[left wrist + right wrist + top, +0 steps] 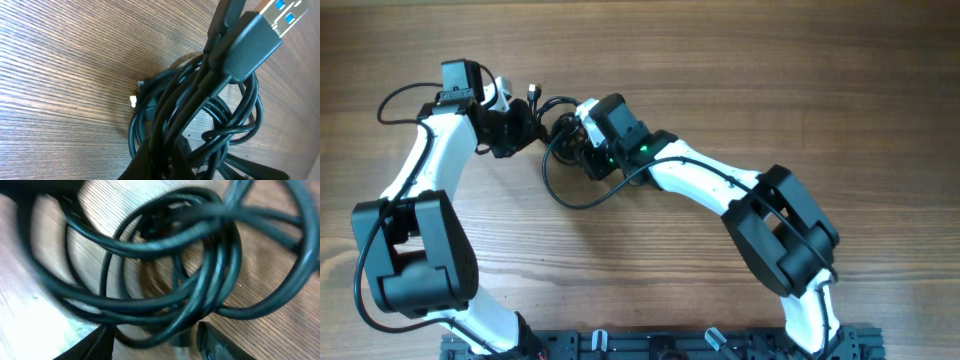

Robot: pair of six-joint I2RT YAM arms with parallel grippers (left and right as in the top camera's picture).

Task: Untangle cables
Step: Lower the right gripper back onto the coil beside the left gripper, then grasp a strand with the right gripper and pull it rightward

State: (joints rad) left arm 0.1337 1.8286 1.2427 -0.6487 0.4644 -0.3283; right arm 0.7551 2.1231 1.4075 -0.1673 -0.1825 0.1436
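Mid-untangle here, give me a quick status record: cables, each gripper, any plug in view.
cables: one knotted black bundle between the two arms
left gripper: shut, the bundle runs into its jaws
right gripper: open, fingers apart at the coil's edge, not clamped
USB plug: blue insert, sticking out of the bundle
untangled: not yet

Thin black cables (172, 107), knotted coiled bundle over wooden table (770, 60)

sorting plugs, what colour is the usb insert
Blue; USB plug shows best in the left wrist view.
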